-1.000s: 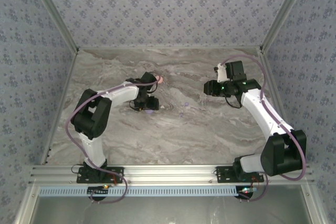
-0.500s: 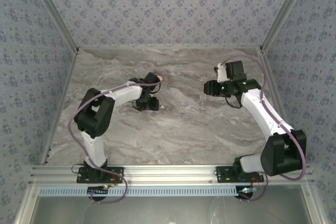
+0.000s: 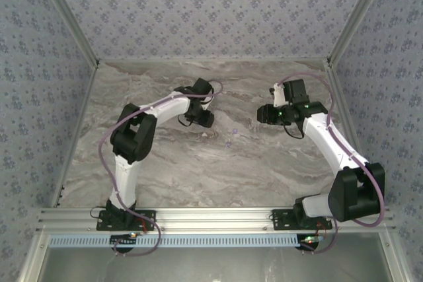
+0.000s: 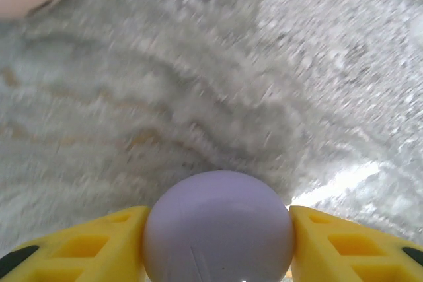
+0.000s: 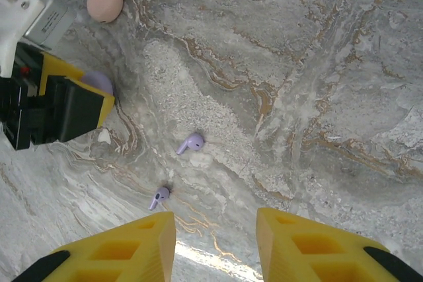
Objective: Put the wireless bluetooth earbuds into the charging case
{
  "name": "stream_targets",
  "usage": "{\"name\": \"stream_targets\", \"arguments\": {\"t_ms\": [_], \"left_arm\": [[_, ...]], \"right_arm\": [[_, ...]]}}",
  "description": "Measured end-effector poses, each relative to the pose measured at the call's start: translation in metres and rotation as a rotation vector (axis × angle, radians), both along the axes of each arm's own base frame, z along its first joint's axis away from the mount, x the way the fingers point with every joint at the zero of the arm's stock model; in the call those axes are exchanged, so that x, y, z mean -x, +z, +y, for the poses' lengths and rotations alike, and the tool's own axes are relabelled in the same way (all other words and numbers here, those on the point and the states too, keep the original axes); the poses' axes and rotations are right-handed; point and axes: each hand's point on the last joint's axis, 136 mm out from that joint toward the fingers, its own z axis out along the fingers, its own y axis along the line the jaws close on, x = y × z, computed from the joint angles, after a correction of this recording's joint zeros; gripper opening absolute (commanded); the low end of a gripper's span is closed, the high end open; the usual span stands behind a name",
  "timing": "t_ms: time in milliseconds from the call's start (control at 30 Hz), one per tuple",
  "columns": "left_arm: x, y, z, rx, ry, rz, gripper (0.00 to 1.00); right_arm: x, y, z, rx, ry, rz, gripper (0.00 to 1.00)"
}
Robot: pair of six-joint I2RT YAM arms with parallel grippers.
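Now left gripper [image 4: 218,255], clamping rounded lilac charging case [image 4: 218,219], has swung over tabletop [image 3: 277,170] toward tiny lilac earbuds [image 5: 191,142]; right gripper [image 5: 215,242] open.

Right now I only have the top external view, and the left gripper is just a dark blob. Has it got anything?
Observer: Yes. The left gripper is clamped on a lilac charging case, gripping it from both sides.
Operator: What lies ahead of the right gripper?
Observer: On the marble table, a lilac earbud and a second earbud, lying apart from each other.
Operator: Is that gripper holding anything?
Observer: No, it is open and empty above the table.
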Motion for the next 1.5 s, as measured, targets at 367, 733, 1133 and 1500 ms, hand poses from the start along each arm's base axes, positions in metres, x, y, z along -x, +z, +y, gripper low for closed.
{"name": "stream_targets", "arguments": {"t_ms": [367, 733, 1133, 1500], "left_arm": [[0.001, -0.007, -0.043, -0.001, -0.206, 0.006, 0.54], [0.006, -0.004, -0.047, 0.003, -0.237, 0.009, 0.73], [0.012, 0.081, -0.013, 0.163, -0.024, -0.12, 0.56], [0.054, 0.029, 0.022, 0.264, 0.243, 0.074, 0.37]], "right_arm": [[0.003, -0.007, -0.002, 0.009, -0.005, 0.016, 0.39], [0.002, -0.02, 0.002, 0.002, 0.007, 0.06, 0.4], [-0.032, -0.051, 0.036, -0.032, 0.094, 0.173, 0.4], [-0.075, -0.084, 0.11, 0.004, 0.259, 0.24, 0.29]]}}
